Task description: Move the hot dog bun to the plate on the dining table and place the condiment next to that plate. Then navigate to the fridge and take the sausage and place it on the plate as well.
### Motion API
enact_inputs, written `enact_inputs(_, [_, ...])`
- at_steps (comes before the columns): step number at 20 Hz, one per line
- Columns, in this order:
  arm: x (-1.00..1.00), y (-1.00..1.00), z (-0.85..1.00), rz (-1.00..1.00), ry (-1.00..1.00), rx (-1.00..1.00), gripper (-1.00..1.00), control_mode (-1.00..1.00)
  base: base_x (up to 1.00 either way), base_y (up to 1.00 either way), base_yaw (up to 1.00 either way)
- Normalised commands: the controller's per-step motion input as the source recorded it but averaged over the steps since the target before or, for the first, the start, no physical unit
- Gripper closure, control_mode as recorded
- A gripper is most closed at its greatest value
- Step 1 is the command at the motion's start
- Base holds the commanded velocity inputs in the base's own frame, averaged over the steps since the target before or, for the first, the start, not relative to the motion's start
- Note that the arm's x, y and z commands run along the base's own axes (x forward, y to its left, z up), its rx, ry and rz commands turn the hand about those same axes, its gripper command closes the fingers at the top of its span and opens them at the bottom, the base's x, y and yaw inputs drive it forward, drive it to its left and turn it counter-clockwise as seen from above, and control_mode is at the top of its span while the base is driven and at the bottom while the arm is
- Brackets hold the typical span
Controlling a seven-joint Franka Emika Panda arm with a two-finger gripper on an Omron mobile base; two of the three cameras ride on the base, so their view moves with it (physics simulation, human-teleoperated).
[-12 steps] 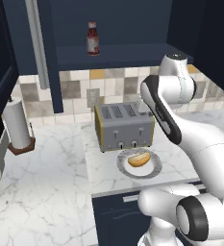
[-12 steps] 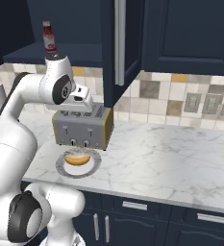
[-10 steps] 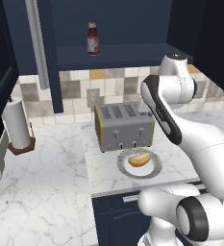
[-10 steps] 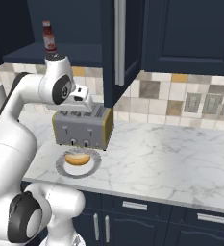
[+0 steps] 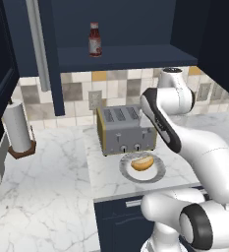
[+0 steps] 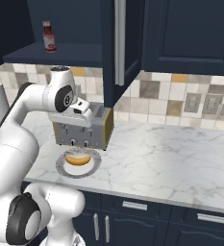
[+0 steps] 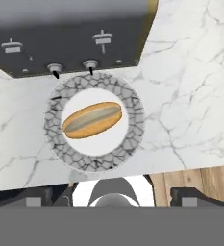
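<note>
Hot dog bun (image 7: 92, 119): one, oblong, golden-tan with a paler grey-tan strip along its top. Lies flat at the centre of a grey-rimmed plate (image 7: 132, 129), long axis running roughly along the toaster's front face.

Grey-rimmed plate: one, round, white centre, broad rim in a grey crackle pattern. Sits on the table (image 6: 180, 158), a white grey-veined marble worktop over navy cabinets, with its far edge just in front of the toaster and close under the toaster's knobs; whether plate and toaster touch cannot be told.

Toaster (image 5: 125, 129): one, grey metal with yellowish side panels, slots on top, two round knobs and two levers on the front. Stands directly behind the plate, against the tiled wall.

Condiment (image 5: 95, 39): one small bottle, dark red-brown, red cap, pale label. Upright on an open navy shelf (image 5: 121, 51), above the toaster and somewhat left of it in the left base view, well apart from the bun.

Paper towel roll (image 5: 17, 128): one, white, upright on a brown holder, well to the left of the toaster.

Gripper (image 6: 87, 109): one, poised above the toaster's front and the plate, looking down on the bun; fingers spread wide, nothing between them, clear of the bun.
</note>
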Motion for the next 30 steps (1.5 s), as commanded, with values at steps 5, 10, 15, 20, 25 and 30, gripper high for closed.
enact_inputs(5, [0.00, 0.01, -0.65, -0.29, 0.16, 0.06, -1.00, -1.00, 0.00, 0.00, 0.00])
enact_inputs(10, [0.00, 0.10, -0.67, -0.27, 0.06, 0.08, -1.00, -1.00, 0.00, 0.00, 0.00])
enact_inputs(15, [0.03, 0.14, -0.52, -0.26, 0.00, 0.02, -1.00, -1.00, 0.00, 0.00, 0.00])
enact_inputs(20, [0.27, 0.05, -0.46, -0.17, 0.00, 0.00, -1.00, -1.00, 0.00, 0.00, 0.00])
enact_inputs(25, [0.42, 0.01, -0.40, -0.11, 0.00, 0.00, -1.00, -1.00, 0.00, 0.00, 0.00])
enact_inputs(30, [0.35, 0.06, -0.40, -0.09, 0.00, 0.00, -1.00, -1.00, 0.00, 0.00, 0.00])
